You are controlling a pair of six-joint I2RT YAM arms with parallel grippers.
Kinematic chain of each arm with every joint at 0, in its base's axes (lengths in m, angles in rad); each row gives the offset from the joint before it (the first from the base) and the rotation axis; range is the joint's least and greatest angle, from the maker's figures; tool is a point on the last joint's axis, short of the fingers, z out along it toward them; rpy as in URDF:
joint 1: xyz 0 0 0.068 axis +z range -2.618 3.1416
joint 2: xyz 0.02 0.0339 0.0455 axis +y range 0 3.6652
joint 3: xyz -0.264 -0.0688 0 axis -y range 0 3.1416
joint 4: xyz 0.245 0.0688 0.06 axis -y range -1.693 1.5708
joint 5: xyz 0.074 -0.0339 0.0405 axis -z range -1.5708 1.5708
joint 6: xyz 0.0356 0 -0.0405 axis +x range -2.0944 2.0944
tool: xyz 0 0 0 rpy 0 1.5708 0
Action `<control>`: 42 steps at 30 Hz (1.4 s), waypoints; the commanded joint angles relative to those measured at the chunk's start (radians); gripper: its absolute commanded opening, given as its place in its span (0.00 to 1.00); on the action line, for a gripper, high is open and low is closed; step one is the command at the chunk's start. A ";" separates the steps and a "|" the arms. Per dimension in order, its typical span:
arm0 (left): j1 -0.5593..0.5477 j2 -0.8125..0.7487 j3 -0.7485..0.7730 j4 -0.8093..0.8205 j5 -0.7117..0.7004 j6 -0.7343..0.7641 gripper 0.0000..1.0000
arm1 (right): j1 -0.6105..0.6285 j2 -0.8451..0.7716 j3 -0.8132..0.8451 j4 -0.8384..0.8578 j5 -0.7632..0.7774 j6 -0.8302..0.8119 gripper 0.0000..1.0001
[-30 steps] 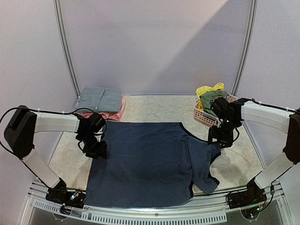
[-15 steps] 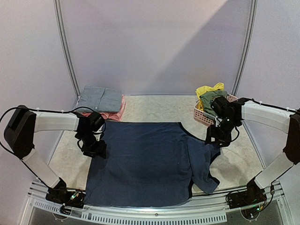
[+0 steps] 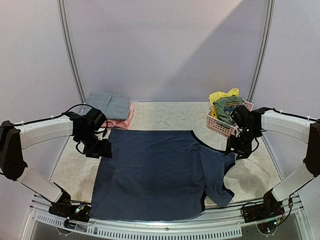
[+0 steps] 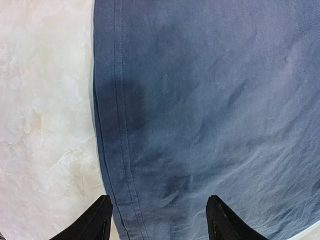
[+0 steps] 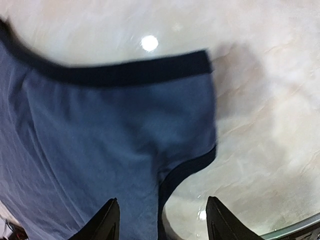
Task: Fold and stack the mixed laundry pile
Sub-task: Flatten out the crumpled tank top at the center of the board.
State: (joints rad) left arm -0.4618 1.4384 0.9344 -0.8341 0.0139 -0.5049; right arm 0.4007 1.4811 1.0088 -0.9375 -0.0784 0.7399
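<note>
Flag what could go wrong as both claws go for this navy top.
1. The navy sleeveless fabric top lies rumpled and doubled over on its right side; folding now may trap creases.
2. The open right claw hangs near the pink slatted plastic basket; a wide swing might knock it.

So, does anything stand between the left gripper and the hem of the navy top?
Nothing visible does. The left gripper, open, points straight down at the hem of the navy top, with only bare table beside it.
</note>
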 commanded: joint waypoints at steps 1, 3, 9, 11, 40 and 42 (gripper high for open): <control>0.003 -0.047 0.003 -0.045 -0.011 -0.010 0.65 | -0.075 0.030 0.003 0.052 0.022 -0.027 0.59; 0.003 -0.061 0.001 -0.056 -0.011 -0.008 0.65 | -0.094 0.072 0.021 0.052 0.030 -0.056 0.57; 0.002 -0.109 -0.011 -0.081 -0.030 -0.014 0.65 | -0.156 0.174 0.026 0.082 0.014 -0.112 0.51; 0.002 -0.125 -0.019 -0.086 -0.038 -0.017 0.65 | -0.168 0.197 0.028 0.088 0.013 -0.134 0.49; 0.005 -0.096 0.012 -0.078 -0.042 0.037 0.64 | -0.215 0.487 0.533 -0.123 0.233 -0.451 0.00; 0.006 -0.084 0.021 -0.077 -0.040 0.045 0.64 | -0.215 0.508 0.585 -0.138 0.258 -0.478 0.00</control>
State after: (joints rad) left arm -0.4618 1.3289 0.9222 -0.9062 -0.0162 -0.4862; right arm 0.1940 1.9511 1.4921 -1.0515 0.0853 0.3473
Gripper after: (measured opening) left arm 0.645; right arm 0.010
